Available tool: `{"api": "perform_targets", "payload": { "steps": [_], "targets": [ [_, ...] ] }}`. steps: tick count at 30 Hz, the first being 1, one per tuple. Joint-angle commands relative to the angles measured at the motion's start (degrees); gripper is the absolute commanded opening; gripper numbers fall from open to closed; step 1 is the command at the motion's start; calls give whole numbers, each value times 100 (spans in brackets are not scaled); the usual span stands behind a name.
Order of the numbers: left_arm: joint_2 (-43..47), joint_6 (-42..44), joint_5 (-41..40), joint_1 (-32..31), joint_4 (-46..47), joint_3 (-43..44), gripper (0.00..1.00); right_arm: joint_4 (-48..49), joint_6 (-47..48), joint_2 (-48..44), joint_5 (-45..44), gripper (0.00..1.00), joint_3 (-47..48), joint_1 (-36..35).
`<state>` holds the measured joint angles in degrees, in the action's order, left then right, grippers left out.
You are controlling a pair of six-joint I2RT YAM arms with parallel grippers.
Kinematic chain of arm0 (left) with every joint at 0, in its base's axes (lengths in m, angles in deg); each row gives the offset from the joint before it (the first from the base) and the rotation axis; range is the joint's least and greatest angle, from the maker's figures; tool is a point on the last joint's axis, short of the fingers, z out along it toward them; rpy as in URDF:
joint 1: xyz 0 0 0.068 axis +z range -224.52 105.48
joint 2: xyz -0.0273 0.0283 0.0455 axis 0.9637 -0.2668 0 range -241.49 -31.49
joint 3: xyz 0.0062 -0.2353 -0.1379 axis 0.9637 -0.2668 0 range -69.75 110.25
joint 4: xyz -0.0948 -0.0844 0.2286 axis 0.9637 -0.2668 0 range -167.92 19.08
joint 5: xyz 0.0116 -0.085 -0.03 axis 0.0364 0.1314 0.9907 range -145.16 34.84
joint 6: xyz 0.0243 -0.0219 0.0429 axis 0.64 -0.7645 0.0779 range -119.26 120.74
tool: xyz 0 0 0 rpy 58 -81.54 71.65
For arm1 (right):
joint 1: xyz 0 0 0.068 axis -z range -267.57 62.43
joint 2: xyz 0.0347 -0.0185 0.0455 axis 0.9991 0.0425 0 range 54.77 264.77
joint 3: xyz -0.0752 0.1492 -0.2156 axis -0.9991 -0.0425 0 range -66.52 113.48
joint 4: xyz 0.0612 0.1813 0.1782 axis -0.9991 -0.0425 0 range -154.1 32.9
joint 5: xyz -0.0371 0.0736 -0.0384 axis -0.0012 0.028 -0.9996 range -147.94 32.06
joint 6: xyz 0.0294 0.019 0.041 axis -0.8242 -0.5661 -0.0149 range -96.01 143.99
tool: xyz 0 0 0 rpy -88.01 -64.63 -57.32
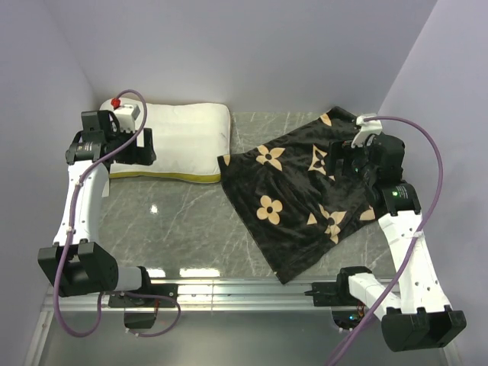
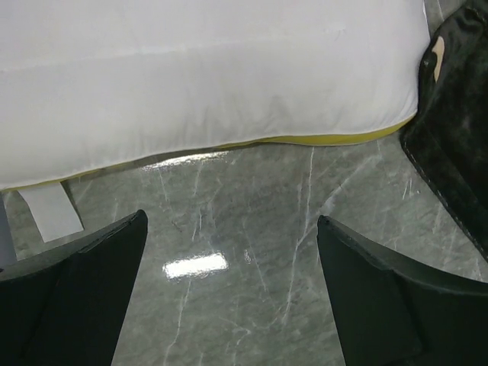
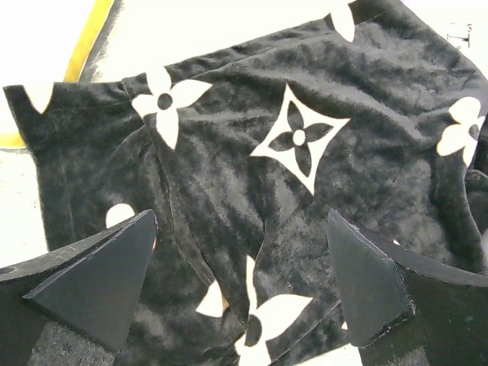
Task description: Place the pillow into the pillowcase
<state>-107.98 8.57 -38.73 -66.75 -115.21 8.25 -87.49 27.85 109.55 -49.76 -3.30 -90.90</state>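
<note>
in the upper left of the top view the pillow lies flat, its corner touching the pillowcase spread centre-right. left wrist: the left gripper is spread wide and empty over bare table, just short of the pillow's yellow edge. right wrist: the right gripper gapes empty over the pillowcase. i'd pinch only its top layer, at the hem nearest the pillow.

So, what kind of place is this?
Probably a robot test cell, not a home: a left arm and right arm bolted to a metal rail at the table edge, plain walls close around, a pillow and pillowcase laid out.
</note>
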Motion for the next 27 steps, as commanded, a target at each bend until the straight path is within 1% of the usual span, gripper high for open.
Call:
{"api": "perform_targets", "payload": {
  "steps": [1,2,3,6,8,9,11,12,15,16,19,20,21,23,24,27],
  "targets": [
    [-85,-343,-279,-30,227,391,99,148,-17,32,-54,100,103,8],
    [-129,-501,-402,-30,402,418,99,113,-17,58,-45,100,137,-1],
    [-129,-450,-482,-30,404,470,99,95,-51,85,-45,100,155,8],
    [-645,-152,-535,-30,369,856,99,-80,-122,278,-107,100,278,8],
    [-928,24,-439,-30,255,1304,99,-221,-148,445,-45,100,357,8],
    [-1225,121,-343,-30,185,1628,99,-239,-148,489,-36,100,366,8],
    [-1525,209,-185,-47,210,1920,99,-196,-183,586,-97,100,331,17],
    [-1823,358,-140,-56,228,2199,99,-178,-201,595,-124,100,314,8],
    [-2351,614,71,-74,158,2684,99,-327,-78,717,51,100,410,8],
    [-2701,631,158,-83,149,2938,99,-388,-69,814,69,100,454,8],
    [-3362,824,790,-74,96,3291,99,-599,27,1042,166,100,595,8],
    [-3538,1077,966,-74,61,3379,99,-686,53,1095,183,100,656,8],
    [-3905,1202,1203,-83,-35,3580,99,-696,62,1131,210,100,674,17],
    [-4302,1517,1301,-92,-114,3818,99,-731,97,1201,227,100,692,8],
    [-4678,1650,1337,-91,-193,4063,99,-740,98,1219,245,100,709,17],
    [-5225,1984,1320,-91,-54,4250,99,-775,133,1298,263,100,700,8]
  ]
}}
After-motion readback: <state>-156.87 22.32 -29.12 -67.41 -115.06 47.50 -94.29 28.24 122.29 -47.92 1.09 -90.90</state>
